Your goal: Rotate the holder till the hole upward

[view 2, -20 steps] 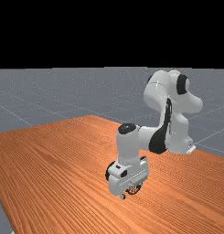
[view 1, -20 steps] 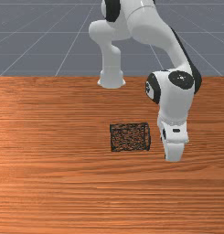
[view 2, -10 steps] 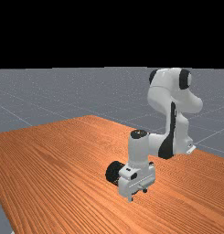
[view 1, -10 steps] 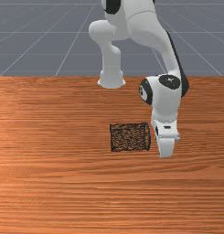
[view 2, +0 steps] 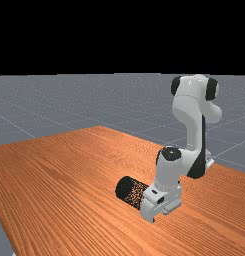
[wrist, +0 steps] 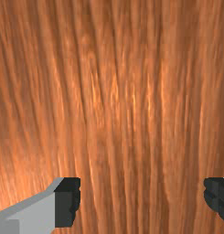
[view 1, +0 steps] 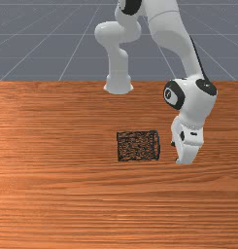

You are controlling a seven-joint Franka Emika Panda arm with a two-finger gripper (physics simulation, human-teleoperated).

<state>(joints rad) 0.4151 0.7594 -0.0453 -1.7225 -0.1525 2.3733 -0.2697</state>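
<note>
lying sideways on the tabletop point(view 1: 52, 199), the holder point(view 1: 138, 146) awaits both grasp and upward turn, the gripper point(wrist: 141, 201) spread wide nearby.

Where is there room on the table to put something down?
In the front view, bare table stretches to the left of the black holder and below it. A smaller bare patch lies between the holder and the arm's base. It's crowded just right of the holder, where the gripper is close.
</note>
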